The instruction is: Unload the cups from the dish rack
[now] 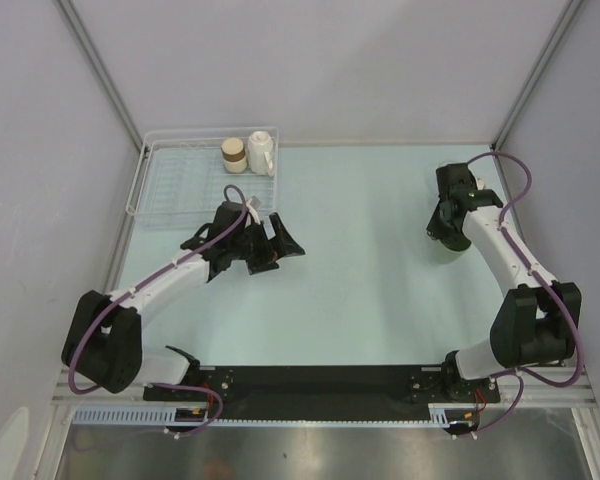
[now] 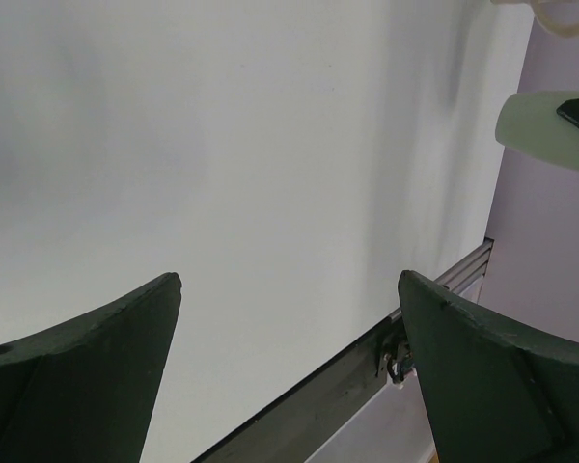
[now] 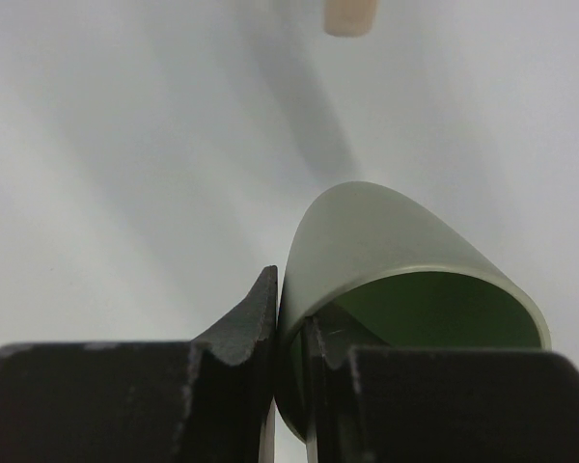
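Table: rack holds two cups (far corner).

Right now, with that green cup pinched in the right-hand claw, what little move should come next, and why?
Probably lower the pale green cup onto the table, ready to release. The right gripper is shut on its rim, one finger inside, one outside, well away from the dish rack, so only setting it down seems left. The left gripper stands open, empty.
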Motion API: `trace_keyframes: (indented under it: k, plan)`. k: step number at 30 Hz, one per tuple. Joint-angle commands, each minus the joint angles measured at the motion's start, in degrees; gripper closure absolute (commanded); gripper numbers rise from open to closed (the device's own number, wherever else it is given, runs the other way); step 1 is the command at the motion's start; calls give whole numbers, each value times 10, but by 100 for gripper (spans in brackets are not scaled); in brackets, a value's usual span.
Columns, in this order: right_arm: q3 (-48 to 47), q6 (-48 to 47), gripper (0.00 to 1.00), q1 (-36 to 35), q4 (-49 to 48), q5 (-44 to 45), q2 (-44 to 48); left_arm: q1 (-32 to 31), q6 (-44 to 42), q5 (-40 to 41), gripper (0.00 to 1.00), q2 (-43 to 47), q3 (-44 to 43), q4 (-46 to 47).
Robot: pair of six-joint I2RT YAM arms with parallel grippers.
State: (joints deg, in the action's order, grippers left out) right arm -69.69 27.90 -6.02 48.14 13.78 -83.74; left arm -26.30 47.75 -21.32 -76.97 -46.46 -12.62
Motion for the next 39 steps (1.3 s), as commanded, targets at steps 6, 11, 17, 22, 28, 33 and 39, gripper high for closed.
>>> trace_keyframes:
  k: [6,11,17,22,28,33,39]
  plan:
    - [-26,13,100,5,-58,-15,-21,-8,-19,-2,0,-10,-36,8]
    - [-90,17,100,-6,-75,-29,-89,-8,-20,-5,0,-14,-41,5]
    - [-123,18,100,1,-78,-22,-150,-8,-25,3,0,-6,-45,-5]
    - [-161,14,100,6,-90,-49,-197,-8,-23,0,0,-12,-43,-6]
    - [-274,7,100,-29,-87,-73,-261,-9,-23,0,0,-19,-51,-6]
    - [-373,11,100,-41,-49,-65,-341,-9,-28,0,0,-24,-57,-11]
    - [-504,12,100,-35,18,-36,-419,-9,-34,0,0,-30,-62,-19]
